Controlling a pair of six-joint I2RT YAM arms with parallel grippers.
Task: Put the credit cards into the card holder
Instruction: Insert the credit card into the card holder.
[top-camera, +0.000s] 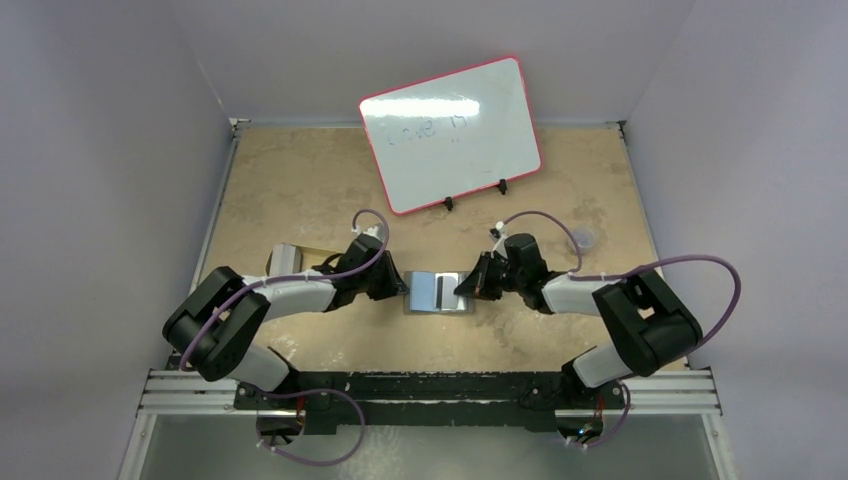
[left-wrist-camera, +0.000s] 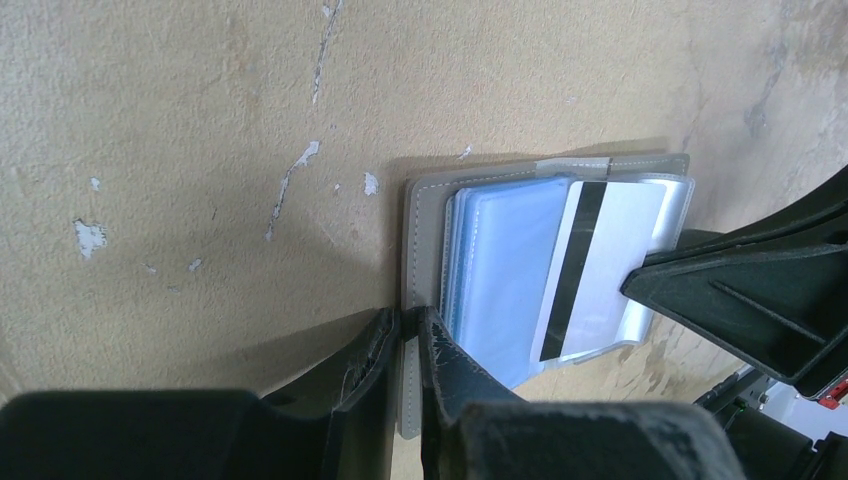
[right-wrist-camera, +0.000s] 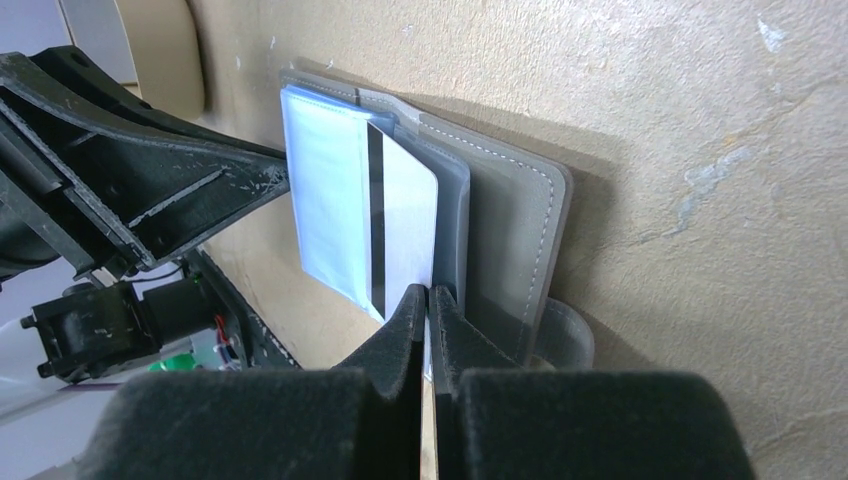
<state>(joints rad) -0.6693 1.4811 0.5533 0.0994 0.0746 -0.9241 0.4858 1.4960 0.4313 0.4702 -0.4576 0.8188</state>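
Left wrist view: left gripper (left-wrist-camera: 405, 328) clamped the grey cover of the open card holder (left-wrist-camera: 422, 215); right gripper (right-wrist-camera: 427, 298) pinched a striped credit card (left-wrist-camera: 612, 250) among its clear sleeves.

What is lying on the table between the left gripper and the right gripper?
The open card holder, with a striped card over its pockets. The top view shows it between the left gripper and the right gripper.
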